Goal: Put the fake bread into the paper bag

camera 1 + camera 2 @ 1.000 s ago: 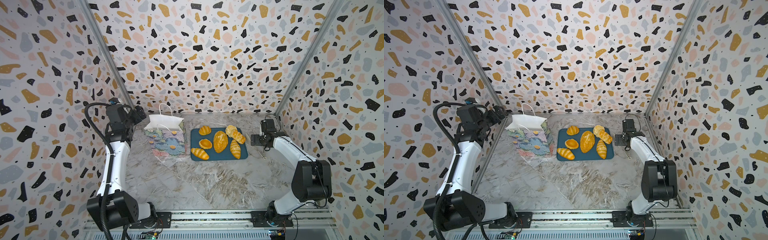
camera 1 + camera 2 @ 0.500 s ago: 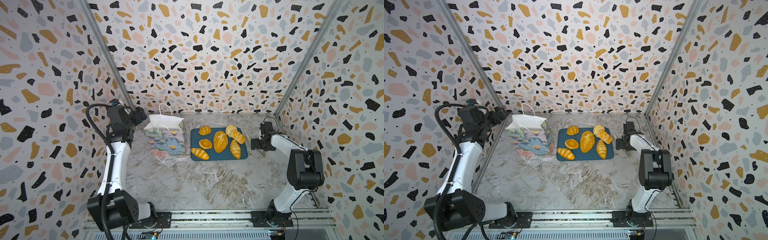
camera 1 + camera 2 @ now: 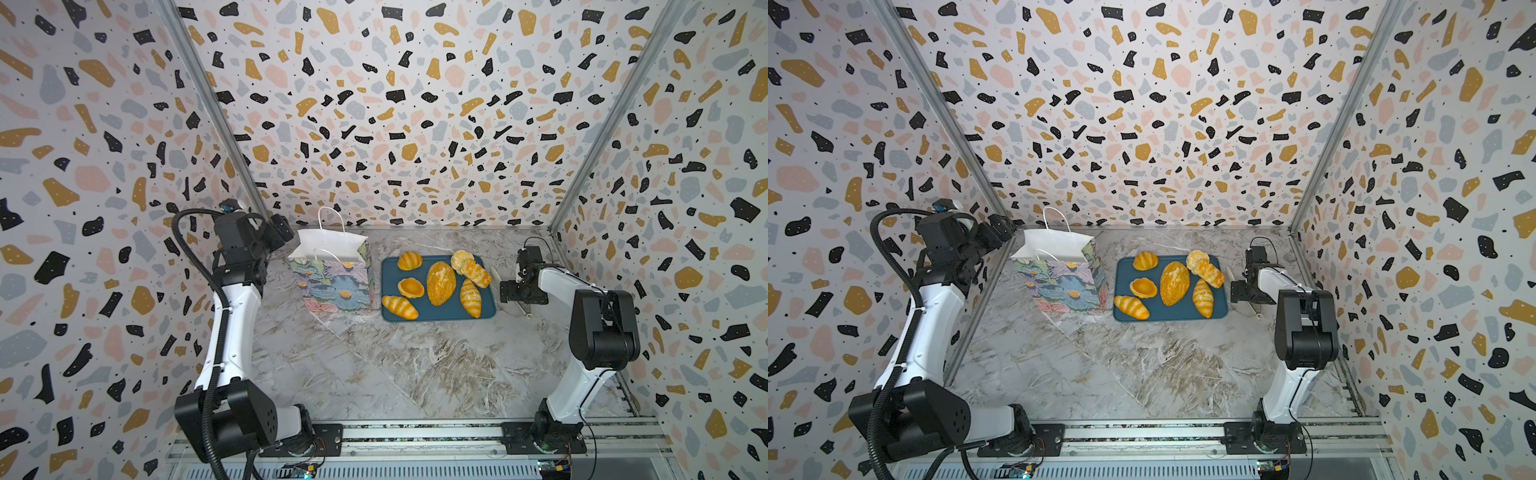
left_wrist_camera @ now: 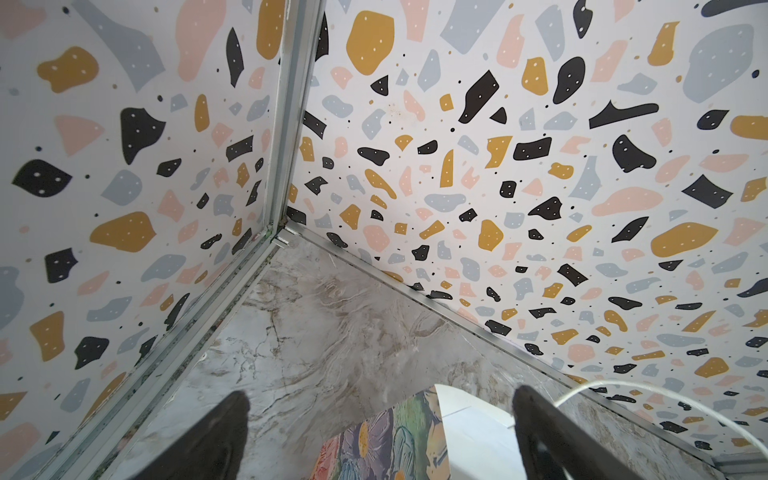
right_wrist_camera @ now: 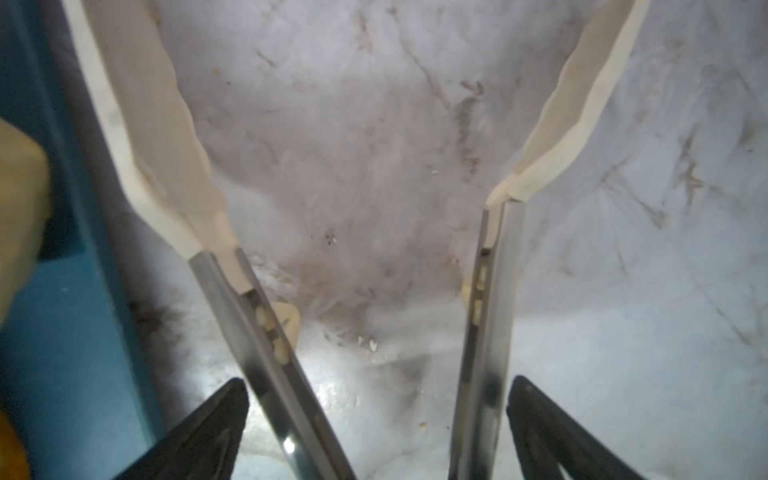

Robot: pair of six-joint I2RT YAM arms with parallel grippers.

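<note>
Right gripper (image 5: 374, 382) wide, straddling tongs (image 5: 490, 332) beside tray's (image 3: 451, 312) right edge. Left gripper (image 4: 380, 399) wide, empty, beside paper bag's (image 4: 390, 440) mouth near table's (image 3: 395, 374) back-left corner.

The right gripper (image 5: 378, 384), spread wide, is straddling white-tipped metal tongs (image 5: 484, 332) on a marble tabletop (image 5: 623, 311) beside a blue tray (image 5: 70, 332).
</note>
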